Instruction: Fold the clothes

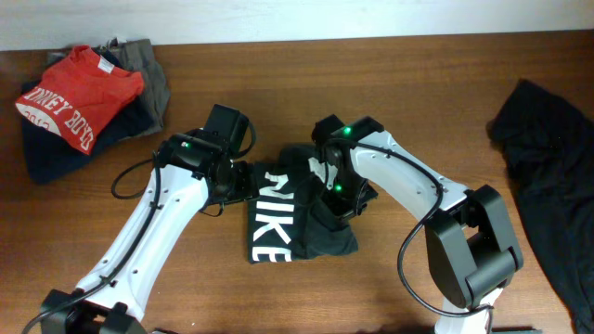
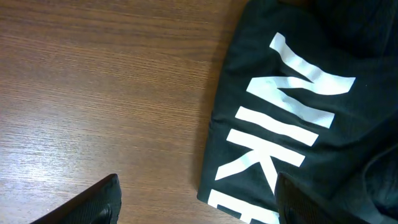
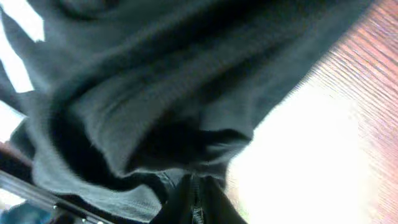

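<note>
Both arms angle inward. The left pincer stands spread wide, and the right pincer is pinched onto the black T-shirt.

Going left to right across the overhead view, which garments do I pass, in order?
clothes pile topped by a red shirt with white lettering → black NIKE T-shirt at the centre → loose black garment at the right edge

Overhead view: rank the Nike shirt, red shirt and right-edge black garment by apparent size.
1. Black garment, though cut off by the frame.
2. Nike shirt, partly covered.
3. Red shirt, only slightly smaller, so nearly a tie.
</note>
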`<state>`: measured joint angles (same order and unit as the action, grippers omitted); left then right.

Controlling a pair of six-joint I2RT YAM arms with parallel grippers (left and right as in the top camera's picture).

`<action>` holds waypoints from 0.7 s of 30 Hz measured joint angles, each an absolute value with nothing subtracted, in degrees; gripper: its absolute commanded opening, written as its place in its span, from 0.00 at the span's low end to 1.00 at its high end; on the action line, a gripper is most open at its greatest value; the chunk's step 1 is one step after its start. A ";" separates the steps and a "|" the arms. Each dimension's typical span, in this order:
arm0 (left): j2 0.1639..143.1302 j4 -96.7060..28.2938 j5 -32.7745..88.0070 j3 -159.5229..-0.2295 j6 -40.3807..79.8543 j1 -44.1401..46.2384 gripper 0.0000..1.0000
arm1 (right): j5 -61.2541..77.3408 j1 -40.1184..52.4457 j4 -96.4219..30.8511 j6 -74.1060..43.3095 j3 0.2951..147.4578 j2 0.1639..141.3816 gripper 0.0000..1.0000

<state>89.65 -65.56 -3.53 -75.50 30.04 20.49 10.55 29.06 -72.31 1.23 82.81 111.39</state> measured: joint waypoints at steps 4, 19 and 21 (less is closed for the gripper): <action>89.65 -65.56 -3.53 -75.53 30.04 20.49 0.79 | 5.76 28.25 -73.60 -3.53 82.81 111.39 0.04; 89.65 -65.56 -4.58 -75.50 30.00 20.49 0.85 | -0.21 26.37 -83.66 -16.75 82.81 111.39 0.41; 89.65 -65.56 -4.58 -75.53 30.00 20.49 0.86 | 0.03 26.37 -83.79 -17.87 82.81 111.39 0.47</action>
